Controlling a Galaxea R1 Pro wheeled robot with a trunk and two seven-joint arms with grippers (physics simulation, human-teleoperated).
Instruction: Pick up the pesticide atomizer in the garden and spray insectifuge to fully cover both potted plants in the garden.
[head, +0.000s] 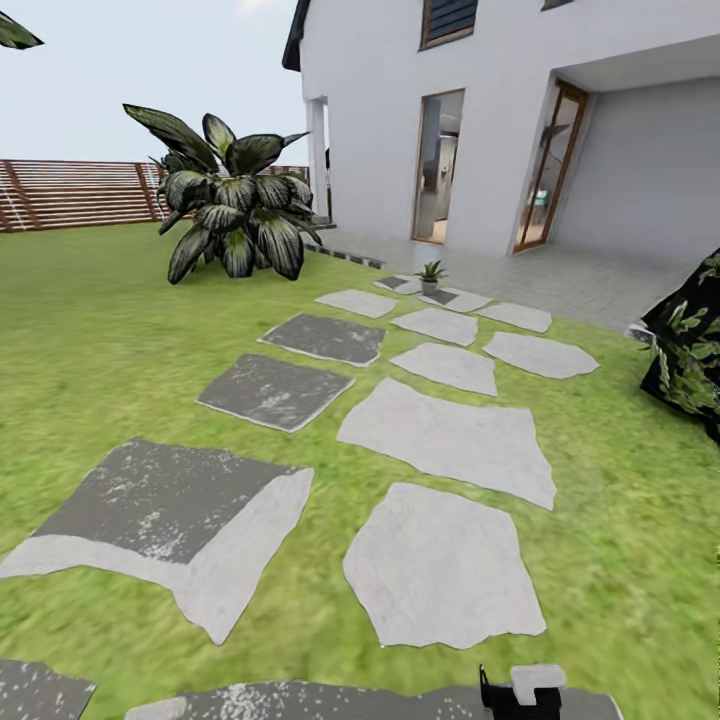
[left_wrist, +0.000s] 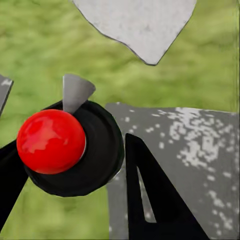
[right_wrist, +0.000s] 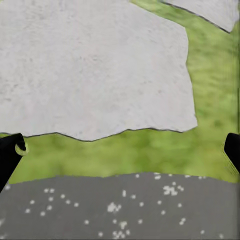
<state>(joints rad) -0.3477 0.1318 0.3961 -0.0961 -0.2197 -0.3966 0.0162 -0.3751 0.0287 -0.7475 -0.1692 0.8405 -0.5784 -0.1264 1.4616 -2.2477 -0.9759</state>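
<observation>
One potted plant is being seen in the head view: a small green rosette standing upright in a grey pot, set on a stepping stone at the far end of the path, near the house. Nothing else is being carried by the pot.

The atomizer is being clasped between the black fingers of the left gripper, above lawn and a dark stone. It is being viewed almost end-on, red ball cap toward the camera, long axis running away toward the ground. Its grey spout is jutting sideways over the grass.

The right gripper is being held wide apart, nothing between its fingers, over grass and pale stone.
</observation>
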